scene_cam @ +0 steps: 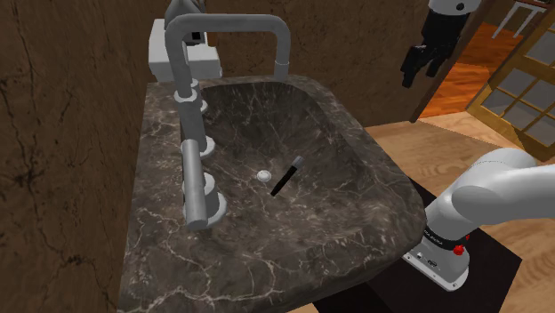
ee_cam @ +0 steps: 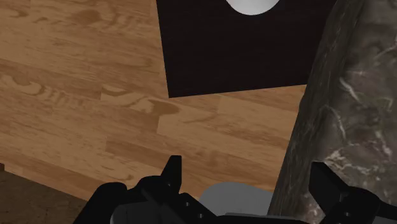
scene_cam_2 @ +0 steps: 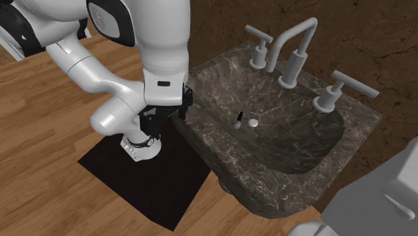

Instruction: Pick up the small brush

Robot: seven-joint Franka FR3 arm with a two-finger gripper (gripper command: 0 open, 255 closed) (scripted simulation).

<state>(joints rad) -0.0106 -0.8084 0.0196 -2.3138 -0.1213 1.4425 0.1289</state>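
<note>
**Marble sink (scene_cam: pixel 267 258) holds the small brush (scene_cam: pixel 287 176); gripper (scene_cam: pixel 422 69) spread wide off to one side**

The small brush, black with a paler tip, is seen lying flat on the bottom of the dark veined basin, just beside the round pale drain (scene_cam: pixel 264 176). Its paler end is pointed toward the shoulder view's upper right. A grey faucet (scene_cam: pixel 236 31) is arched over the basin from the rim, and lever handles (scene_cam_2: pixel 345 84) are set on either side of its base.

The gripper is held high beyond the sink's edge, at the shoulder view's upper right, well apart from the brush. In the wrist view its two black fingers (ee_cam: pixel 172 170) are shown standing apart, gripping nothing. Past them are seen the wooden floor (ee_cam: pixel 76 95), a corner of the black stand (ee_cam: pixel 242 57) and the sink's outer wall. In the second exterior view the white arm (scene_cam_2: pixel 164 47) is bent over the stand beside the sink, and the brush is seen as a short dark stroke next to the drain.
</note>
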